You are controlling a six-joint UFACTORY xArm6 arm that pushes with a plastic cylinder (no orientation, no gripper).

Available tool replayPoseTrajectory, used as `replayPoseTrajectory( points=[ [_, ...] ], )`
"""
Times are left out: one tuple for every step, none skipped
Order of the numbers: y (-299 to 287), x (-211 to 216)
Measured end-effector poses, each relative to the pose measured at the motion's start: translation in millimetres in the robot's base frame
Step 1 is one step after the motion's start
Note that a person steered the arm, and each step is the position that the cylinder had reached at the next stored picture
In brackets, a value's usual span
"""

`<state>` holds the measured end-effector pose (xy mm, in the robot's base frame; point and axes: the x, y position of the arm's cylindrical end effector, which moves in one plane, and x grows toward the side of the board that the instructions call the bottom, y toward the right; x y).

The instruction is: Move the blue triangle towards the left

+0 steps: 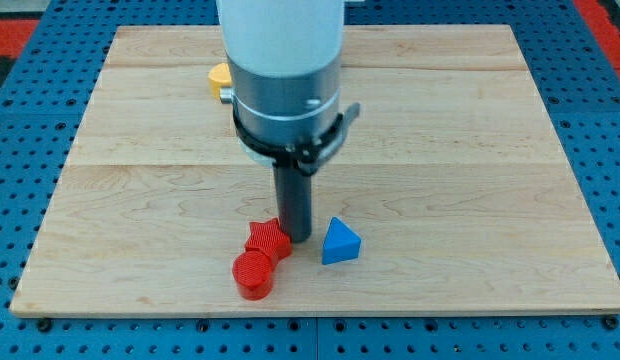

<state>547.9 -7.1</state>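
The blue triangle (340, 242) lies on the wooden board (460, 150) near the view's bottom, a little right of centre. My tip (299, 237) rests on the board just to the left of the blue triangle, with a small gap between them. Right against the tip's left side sits a red star-like block (266, 239), and a red cylinder (254, 275) touches that block below and to the left.
A yellow block (220, 79) shows at the view's top, mostly hidden behind the arm's white body (282, 60). The board lies on a blue pegboard surface (20, 150).
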Motion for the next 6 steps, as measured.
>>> replayPoseTrajectory(
  points=[
    [55, 5],
    [107, 6],
    [80, 14],
    [121, 41],
    [146, 34],
    [149, 62]
  ],
)
